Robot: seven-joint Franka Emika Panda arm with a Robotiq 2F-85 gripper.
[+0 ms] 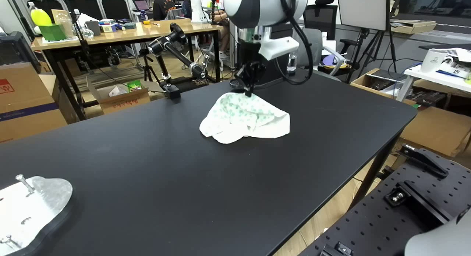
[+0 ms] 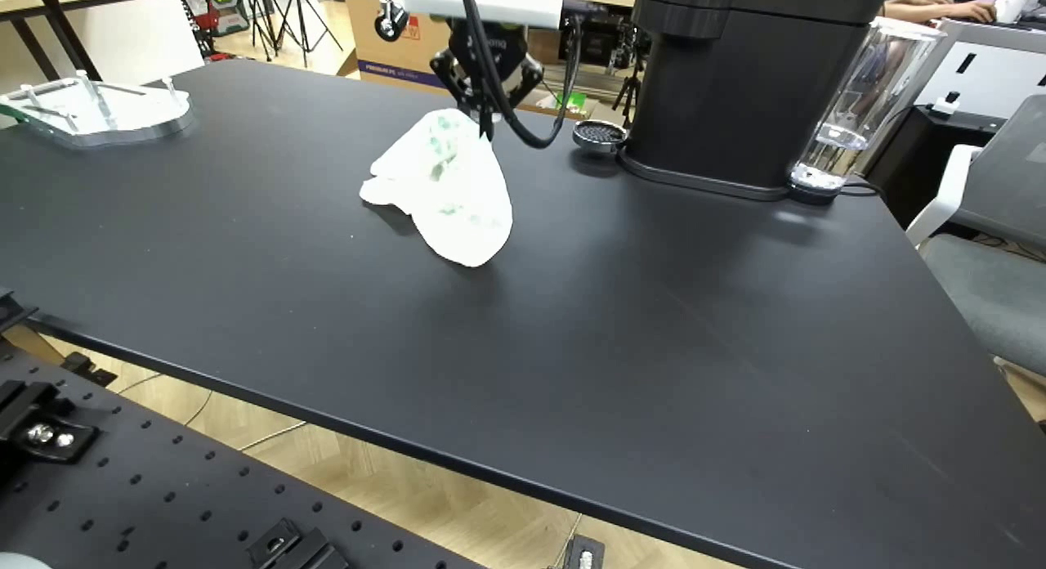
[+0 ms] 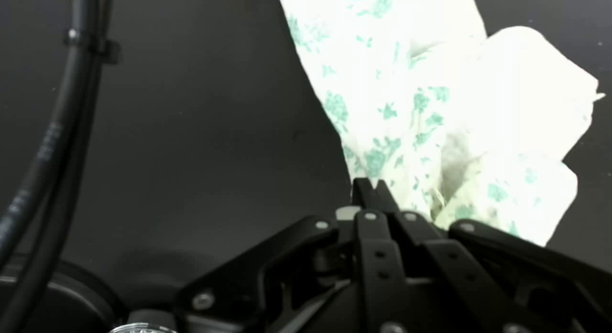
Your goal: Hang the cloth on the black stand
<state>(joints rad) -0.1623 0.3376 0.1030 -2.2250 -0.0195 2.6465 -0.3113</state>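
A white cloth with green floral print (image 1: 244, 118) lies crumpled on the black table; it also shows in an exterior view (image 2: 462, 197) and in the wrist view (image 3: 382, 84). My gripper (image 1: 249, 93) is at the cloth's peak, pointing down; it also shows in an exterior view (image 2: 487, 130). In the wrist view the fingertips (image 3: 370, 182) are close together with cloth at and between them. The cloth rises to the fingers, and its lower parts are at or near the table. A tall black machine (image 2: 727, 103) stands beside the gripper. I cannot tell whether it is the black stand.
A small round metal-grated tray (image 2: 601, 136) juts from the machine's base. A clear water tank (image 2: 842, 119) stands behind it. A metal plate with upright pegs (image 1: 48, 201) lies at the table's other end. A black clamp arm (image 1: 171, 90) is on the far edge.
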